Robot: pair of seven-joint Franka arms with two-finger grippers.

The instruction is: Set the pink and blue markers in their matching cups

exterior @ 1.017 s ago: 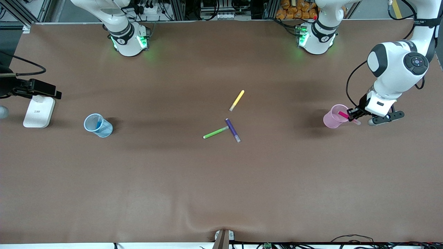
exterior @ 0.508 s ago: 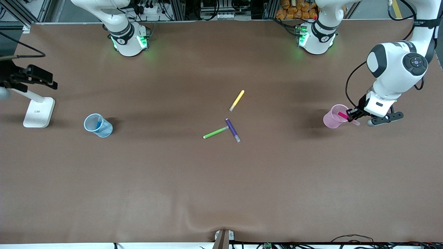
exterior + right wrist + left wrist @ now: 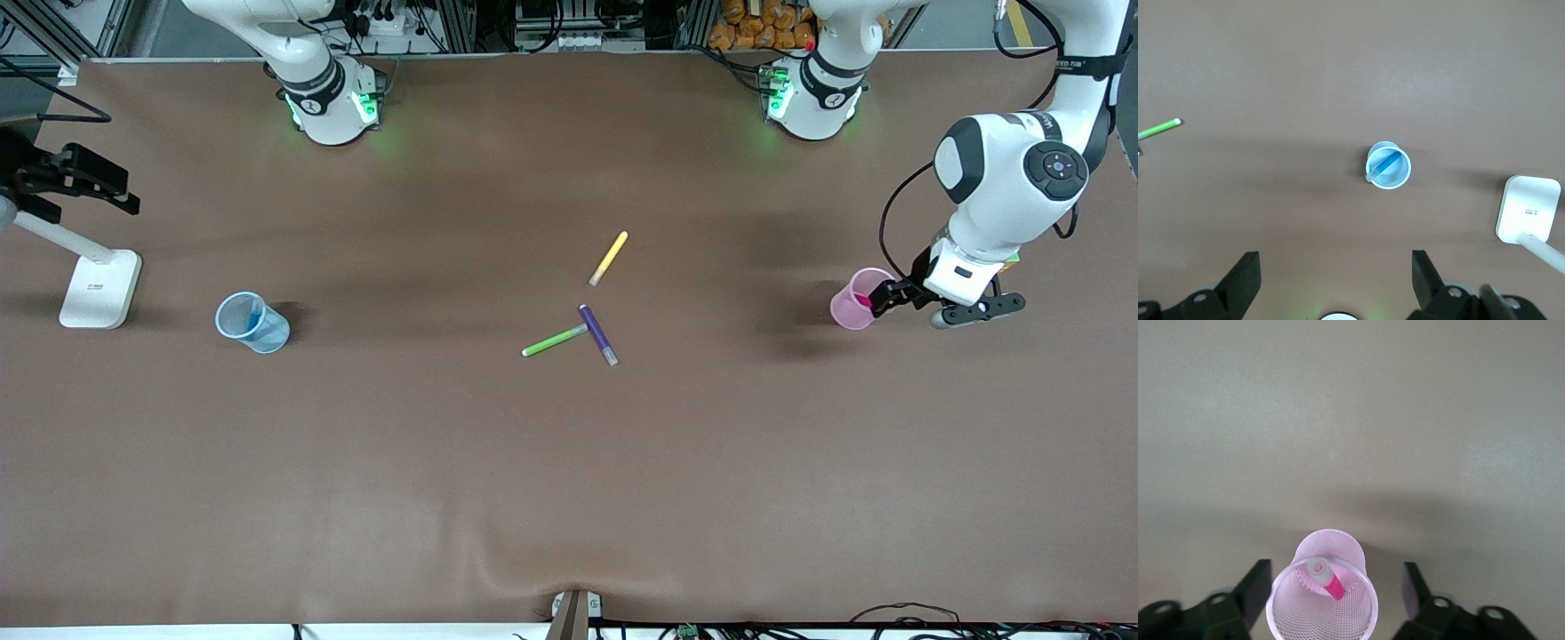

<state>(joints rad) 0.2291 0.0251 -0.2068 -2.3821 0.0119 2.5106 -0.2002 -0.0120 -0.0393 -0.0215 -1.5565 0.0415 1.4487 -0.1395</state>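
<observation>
The pink cup stands near the left arm's end of the table, the pink marker leaning inside it. The left gripper hangs over it, fingers spread wide to either side of the rim, gripping nothing. The blue cup, with the blue marker in it, stands toward the right arm's end beside a white stand base. The right gripper hangs high over that end, fingers apart and empty. Mid-table lie yellow, green and purple pens; the stretch nearer the camera is bare. No writing is readable.
</observation>
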